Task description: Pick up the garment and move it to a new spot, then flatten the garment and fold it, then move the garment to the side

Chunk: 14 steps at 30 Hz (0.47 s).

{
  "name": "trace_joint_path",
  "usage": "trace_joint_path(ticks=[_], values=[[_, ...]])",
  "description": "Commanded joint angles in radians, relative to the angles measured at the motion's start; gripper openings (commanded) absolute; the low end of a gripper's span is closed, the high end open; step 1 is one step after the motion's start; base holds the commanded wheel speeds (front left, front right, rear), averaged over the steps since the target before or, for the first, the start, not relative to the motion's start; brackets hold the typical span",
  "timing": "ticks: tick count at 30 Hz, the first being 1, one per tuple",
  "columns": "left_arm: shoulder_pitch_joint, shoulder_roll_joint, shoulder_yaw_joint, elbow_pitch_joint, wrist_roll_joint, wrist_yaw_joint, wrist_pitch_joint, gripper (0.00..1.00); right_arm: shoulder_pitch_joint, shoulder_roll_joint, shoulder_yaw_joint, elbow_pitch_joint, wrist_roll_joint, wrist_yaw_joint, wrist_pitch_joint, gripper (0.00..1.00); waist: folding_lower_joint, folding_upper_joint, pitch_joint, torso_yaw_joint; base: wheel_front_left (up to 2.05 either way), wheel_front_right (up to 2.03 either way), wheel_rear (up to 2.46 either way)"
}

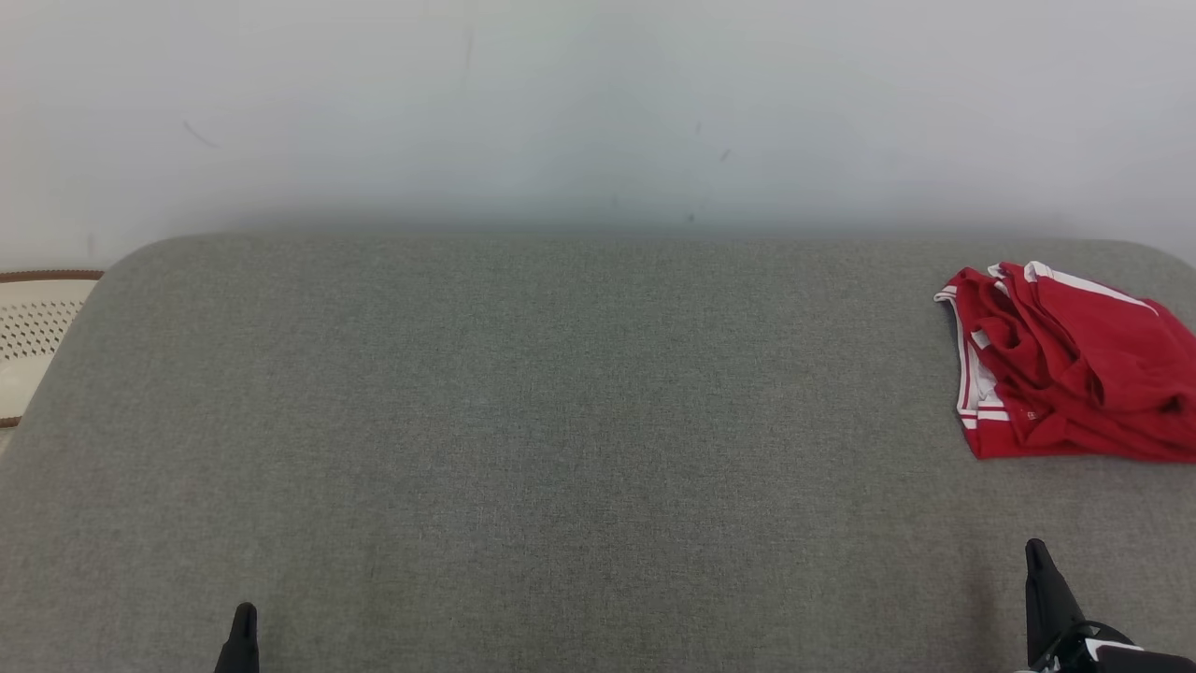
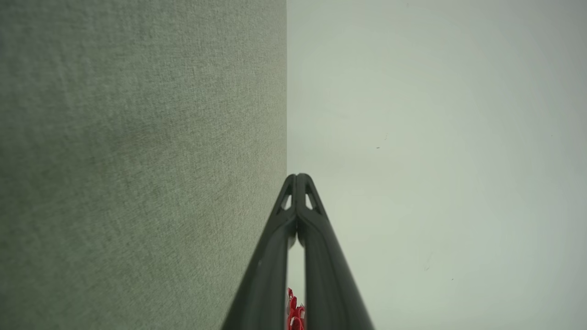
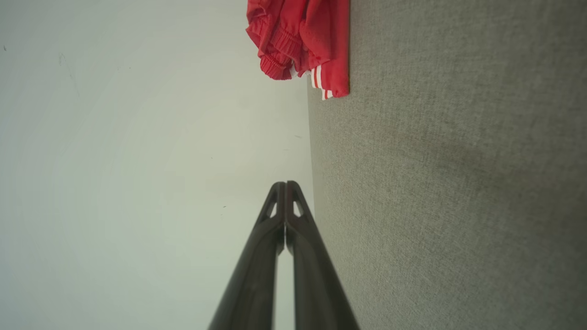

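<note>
Looking like a plain indoor room set up for cloth work, prob. a lab or test corner; can't tell for sure. A grey woven-fabric surface (image 1: pixel 561 421) w/ rounded corners is taking up the mid & lower frame in the head view. A bare pale wall (image 1: pixel 598 93) is rising behind it across the top. A cream perforated item (image 1: pixel 33 336) w/ brown rim is peeking in at the left edge. A red garment (image 1: pixel 1065 374) is lying bunched at the right edge.
</note>
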Motion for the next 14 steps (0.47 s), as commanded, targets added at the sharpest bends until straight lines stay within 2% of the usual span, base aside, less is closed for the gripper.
trace_joint_path(ticks=[1,14], values=[[-0.008,0.001,0.006,0.003,0.007,-0.004,0.004,0.0,-0.004,0.003,-0.002,0.0,-0.003,0.0,0.003,0.0,0.0,0.0,0.0,0.0,0.0,0.0,0.0],[-0.008,-0.001,0.008,0.003,0.01,-0.004,0.006,0.0,-0.004,0.005,-0.005,0.0,-0.006,0.0,0.006,0.0,0.0,0.0,0.0,0.0,0.0,0.0,0.0]])
